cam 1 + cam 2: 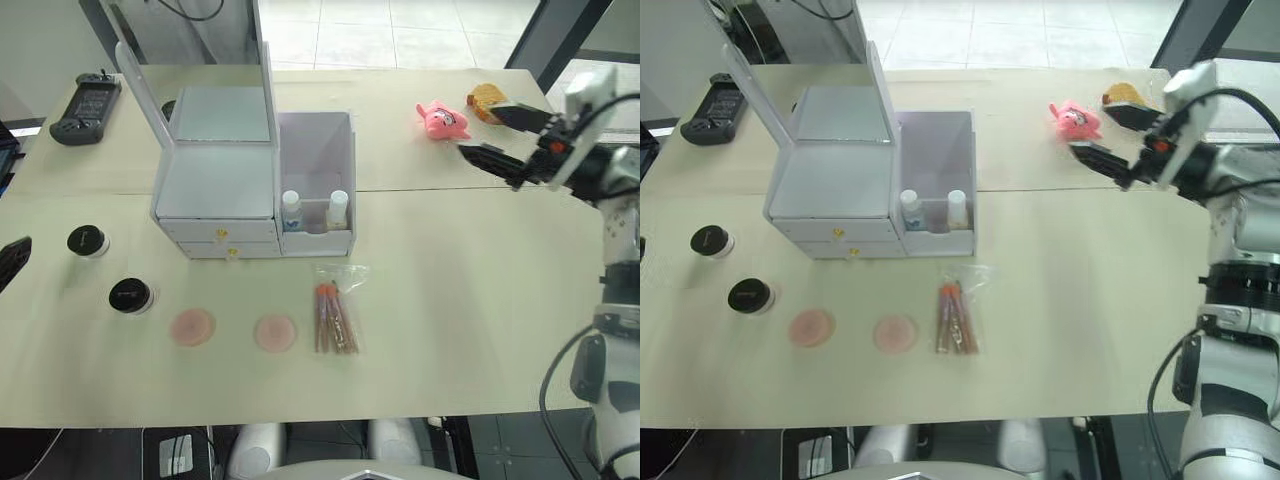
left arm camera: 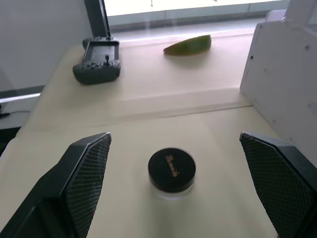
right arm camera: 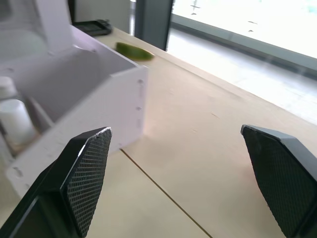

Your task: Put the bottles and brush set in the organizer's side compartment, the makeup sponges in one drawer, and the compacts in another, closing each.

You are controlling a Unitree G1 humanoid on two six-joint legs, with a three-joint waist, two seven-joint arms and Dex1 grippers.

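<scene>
The organizer [image 1: 215,190] stands mid-table, its mirror lid upright and both gold-knobbed drawers shut. In its side compartment [image 1: 318,150] stand the two bottles, a clear one [image 1: 291,210] and a cream one [image 1: 338,208]. The brush set [image 1: 336,316] lies in its bag on the table just in front. Two pink makeup sponges [image 1: 192,327] [image 1: 275,333] lie further left. Two compacts [image 1: 88,241] [image 1: 131,295] sit at the left. My left gripper [image 2: 174,135] is open, low over the table, facing one compact [image 2: 172,171]. My right gripper [image 1: 480,128] hangs open and empty at the far right, above the table.
A pink plush toy [image 1: 442,119] and an orange-brown item [image 1: 487,97] lie at the back right under my right gripper. A black controller [image 1: 85,106] rests at the back left, with a green object [image 2: 188,44] behind the organizer.
</scene>
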